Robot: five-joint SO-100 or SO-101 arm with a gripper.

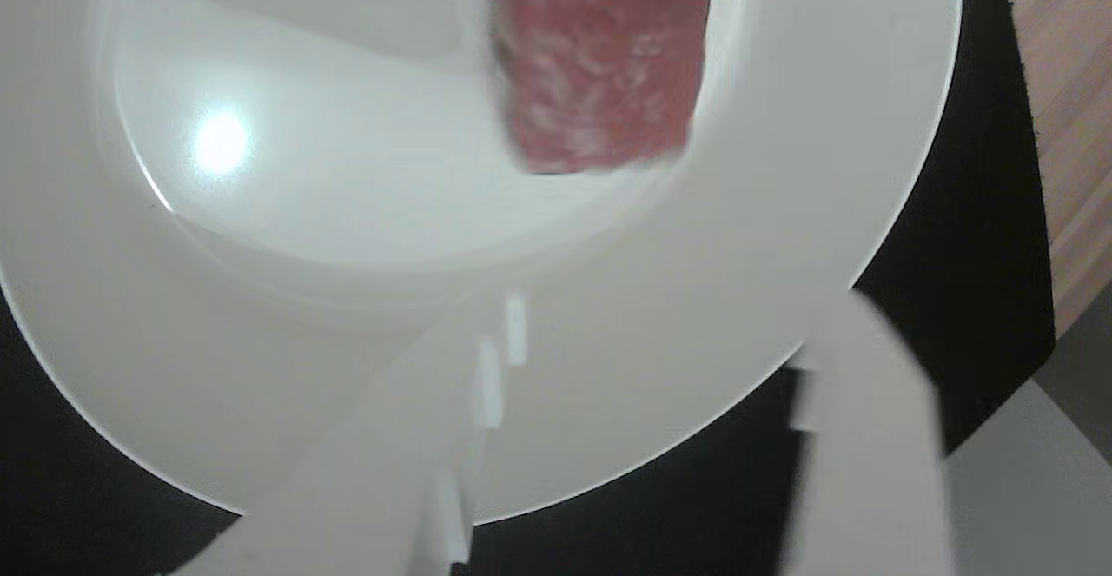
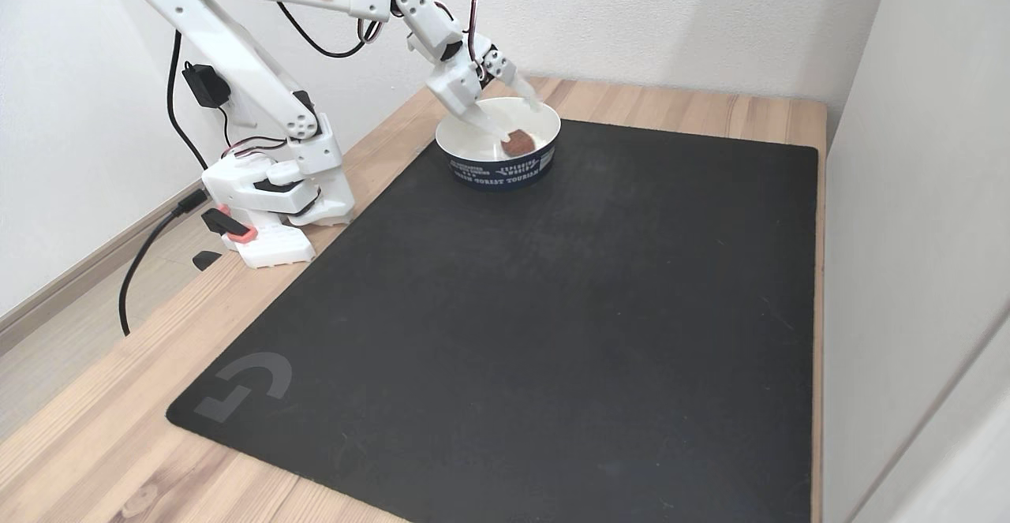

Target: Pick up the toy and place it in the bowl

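Black mat (image 2: 505, 310) on wooden desk | toy (image 2: 518, 143) inside bowl (image 2: 473, 144) | gripper (image 2: 517, 117) jaws partly open, empty | lift straight up, clear of rim.

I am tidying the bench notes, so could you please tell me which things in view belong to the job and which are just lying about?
Belong to the job:
- toy, in the bowl
- bowl
- gripper, partly open inside the bowl

Just lying about:
- black mat
- power adapter on the wall
- black cable
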